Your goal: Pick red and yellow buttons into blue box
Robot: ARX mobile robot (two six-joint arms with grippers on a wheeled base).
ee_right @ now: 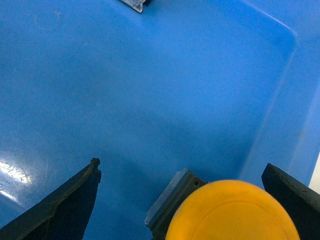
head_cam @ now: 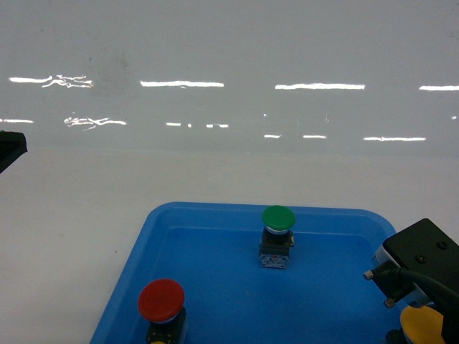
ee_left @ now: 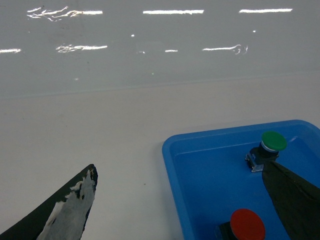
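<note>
The red button (head_cam: 161, 299) stands at the near left of a shallow blue tray (head_cam: 215, 279); it also shows in the left wrist view (ee_left: 247, 226). The yellow button (ee_right: 235, 212) sits at the tray's near right corner (head_cam: 423, 324). My right gripper (ee_right: 181, 165) is open, low over the tray, one finger on each side of the yellow cap without touching it. My left gripper (ee_left: 178, 167) is open high above the table to the left of the tray, holding nothing. The blue box is out of view.
A green button (head_cam: 278, 218) stands upright at the back middle of the tray (ee_left: 200, 180). Around the tray lies a white tabletop (head_cam: 79, 229), with a glossy white wall (head_cam: 229, 64) behind it. The right arm's black body (head_cam: 423, 261) hangs over the tray's right side.
</note>
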